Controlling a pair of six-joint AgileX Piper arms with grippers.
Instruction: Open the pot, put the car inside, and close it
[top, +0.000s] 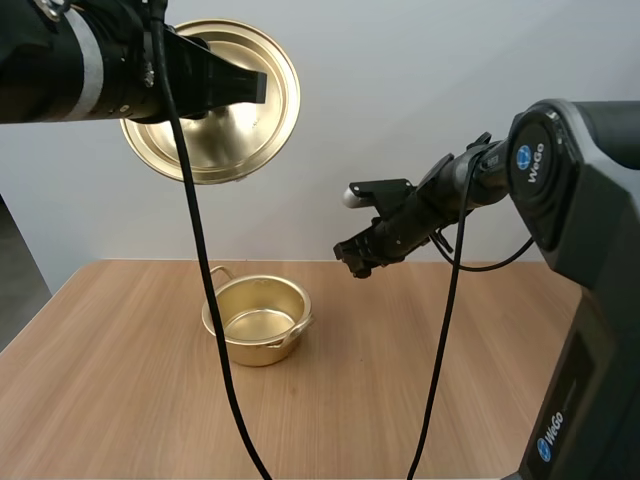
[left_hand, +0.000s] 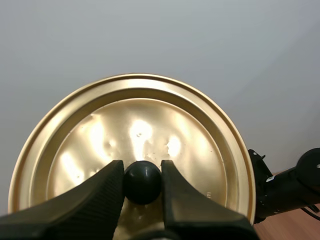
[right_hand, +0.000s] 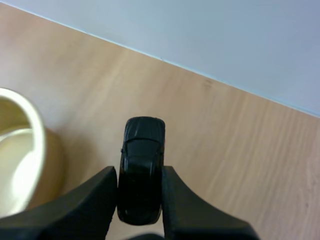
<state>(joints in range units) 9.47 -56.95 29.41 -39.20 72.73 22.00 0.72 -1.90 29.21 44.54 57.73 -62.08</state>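
A gold pot (top: 258, 320) stands open on the wooden table, nothing inside it. Its gold lid (top: 225, 110) hangs high up at the left, tilted on edge, with my left gripper (top: 250, 85) shut on its black knob (left_hand: 142, 181). The lid (left_hand: 135, 150) faces the left wrist camera. My right gripper (top: 352, 258) hovers above the table, to the right of the pot and higher than its rim. It is shut on a small black toy car (right_hand: 141, 167), pinched between the fingers (right_hand: 95, 200). The pot's rim (right_hand: 30, 145) shows beside the car.
The wooden table (top: 120, 400) ends at a pale wall behind. My right arm (left_hand: 290, 185) shows past the lid's edge in the left wrist view. Bare tabletop lies around the pot on all sides.
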